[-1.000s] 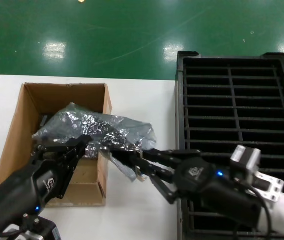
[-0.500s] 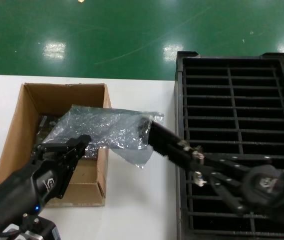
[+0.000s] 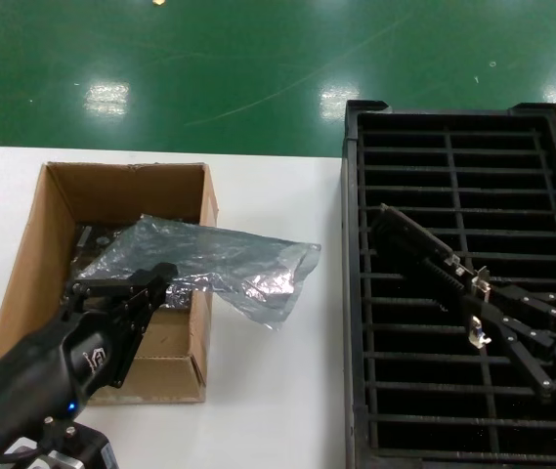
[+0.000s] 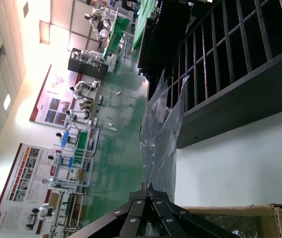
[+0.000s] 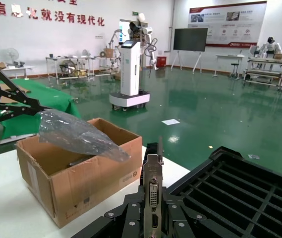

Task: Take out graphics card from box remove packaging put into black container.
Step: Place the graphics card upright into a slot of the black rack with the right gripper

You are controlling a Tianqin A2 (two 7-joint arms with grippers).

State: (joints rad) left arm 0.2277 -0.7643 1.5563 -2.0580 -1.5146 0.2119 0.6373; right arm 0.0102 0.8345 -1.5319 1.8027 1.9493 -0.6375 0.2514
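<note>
Right gripper [image 3: 497, 313], lower right of the frame, fingers clenched on the graphics card [image 3: 419, 249], held over the black container [image 3: 463, 122]. Left gripper [image 3: 150, 283], fingers clamped on the packaging [image 3: 229, 259], draped over the box [image 3: 53, 210], left of centre.

Overhead lamps light the scene evenly and brightly; they show as soft white glare patches on the glossy green floor [image 3: 209, 68] in the head view. The white counter [image 3: 287, 391] is bright, with only a faint shadow under the packaging [image 3: 219, 259], whose crinkles throw small highlights. Inside the black container [image 3: 463, 195] the slots sink into near-black. In the left wrist view the wall and ceiling panels [image 4: 12, 64] are washed out. The right wrist view is clear, its distant hall slightly soft.
</note>
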